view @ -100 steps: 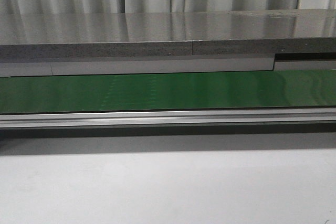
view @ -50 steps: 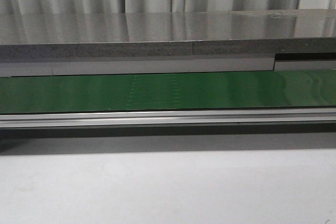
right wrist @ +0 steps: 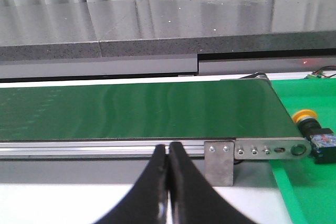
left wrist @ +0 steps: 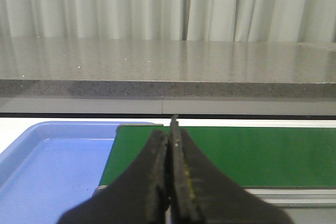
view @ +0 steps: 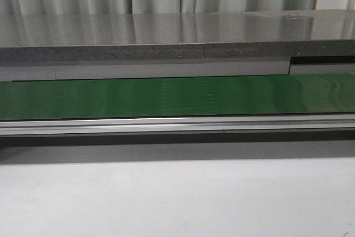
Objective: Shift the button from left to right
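The button (right wrist: 313, 128) shows only in the right wrist view: a yellow round cap on a black body with a small blue-red mark, lying on a green surface (right wrist: 307, 192) just past the conveyor's right end. My right gripper (right wrist: 168, 148) is shut and empty, in front of the conveyor rail, well to the left of the button. My left gripper (left wrist: 170, 132) is shut and empty, near the conveyor's left end beside the blue tray (left wrist: 47, 166). Neither gripper shows in the front view.
A green conveyor belt (view: 177, 97) with an aluminium rail (view: 177, 124) runs across in front of a grey stone counter (view: 166, 40). White table surface (view: 177, 198) lies in front. A metal end bracket (right wrist: 219, 162) sits at the conveyor's right end.
A faint pale patch on the green belt has shifted to the right across the frames, so the belt is running rightward. My left gripper has moved down.
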You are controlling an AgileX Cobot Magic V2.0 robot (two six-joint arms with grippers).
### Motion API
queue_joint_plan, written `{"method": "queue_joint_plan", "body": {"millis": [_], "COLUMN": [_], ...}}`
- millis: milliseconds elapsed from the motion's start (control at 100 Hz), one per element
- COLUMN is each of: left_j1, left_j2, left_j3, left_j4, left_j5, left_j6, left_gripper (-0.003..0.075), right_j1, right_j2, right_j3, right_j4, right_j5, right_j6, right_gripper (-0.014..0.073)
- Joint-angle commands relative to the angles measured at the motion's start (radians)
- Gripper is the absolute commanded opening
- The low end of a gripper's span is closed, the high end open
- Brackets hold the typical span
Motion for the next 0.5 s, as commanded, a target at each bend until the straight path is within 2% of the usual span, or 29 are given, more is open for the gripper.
{"method": "queue_joint_plan", "body": {"millis": [0, 490], "left_j1": [0.012, 0.017], "left_j2": [-0.032, -0.032], "left_j3": [0.028, 0.047], "left_j4": [-0.018, -0.027], "left_j5": [-0.086, -0.095], "left_j6": [-0.014, -0.014], "left_gripper": [-0.0021, -0.0021], "right_j1": [0.0, 0.0], "right_j2": [-0.019, -0.019], "right_j3": [-0.016, -0.016], "right_j4": [-0.008, -0.008], "right_j5": [-0.086, -0.086], "right_j6": [-0.003, -0.003], "right_gripper": [-0.0067, -0.0067]}}
